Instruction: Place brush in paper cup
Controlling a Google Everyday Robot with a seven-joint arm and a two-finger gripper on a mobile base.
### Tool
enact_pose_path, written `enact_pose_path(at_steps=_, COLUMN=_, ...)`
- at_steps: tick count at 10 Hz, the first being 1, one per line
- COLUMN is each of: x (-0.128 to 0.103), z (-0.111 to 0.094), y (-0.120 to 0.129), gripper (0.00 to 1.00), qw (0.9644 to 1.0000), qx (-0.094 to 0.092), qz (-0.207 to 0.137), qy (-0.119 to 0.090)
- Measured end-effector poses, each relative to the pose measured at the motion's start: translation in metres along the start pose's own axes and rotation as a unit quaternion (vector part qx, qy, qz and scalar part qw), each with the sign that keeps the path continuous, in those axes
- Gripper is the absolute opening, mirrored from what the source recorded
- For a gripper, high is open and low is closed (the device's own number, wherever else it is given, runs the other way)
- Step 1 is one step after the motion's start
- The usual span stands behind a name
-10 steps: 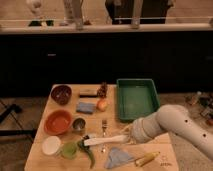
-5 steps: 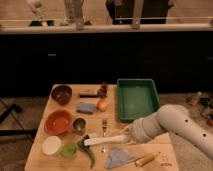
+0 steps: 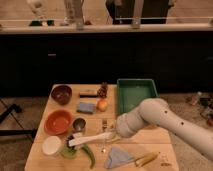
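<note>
Brush: a long slim white handle with a dark bristle head (image 3: 92,138) is seen.
Brush place: it is found in the near half of the table (image 3: 67,107), lying almost level, with the head toward 9 o'clock and the handle end toward 3 o'clock.
Gripper: the gripper (image 3: 114,134) is placed at the 3 o'clock end of the brush, and its fingers are closed on the handle tip.
Paper cup: a small round white paper cup (image 3: 51,145) is seen at 9 o'clock of the bristle head, just beside it.
Neighbours: an orange bowl (image 3: 58,121) is set at 12 o'clock of the paper cup, a metal cup (image 3: 79,124) at 12 o'clock of the bristle head, and a fork (image 3: 104,131) is crossed by the handle.
Tray: a green tray (image 3: 136,93) is set at 1 o'clock of the gripper.
</note>
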Motion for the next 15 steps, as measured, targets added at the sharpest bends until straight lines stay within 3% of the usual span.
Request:
enact_pose_path(at_steps=3, x=-0.035, z=0.023, y=-0.009, gripper=0.0, qw=0.9997, qx=-0.014, qz=-0.018, qy=-0.011)
enact_pose_path(at_steps=6, x=-0.052, z=0.033, y=-0.014, gripper=0.0, qw=0.9993, qx=-0.021, qz=-0.026, qy=-0.015)
enact_pose_path(at_steps=12, x=-0.068, z=0.066, y=-0.031, gripper=0.0, qw=0.9981, qx=-0.043, qz=-0.033, qy=-0.031)
enact_pose_path(at_steps=15, x=-0.067, z=0.065, y=-0.032, gripper=0.0, qw=0.9982, qx=-0.041, qz=-0.031, qy=-0.031)
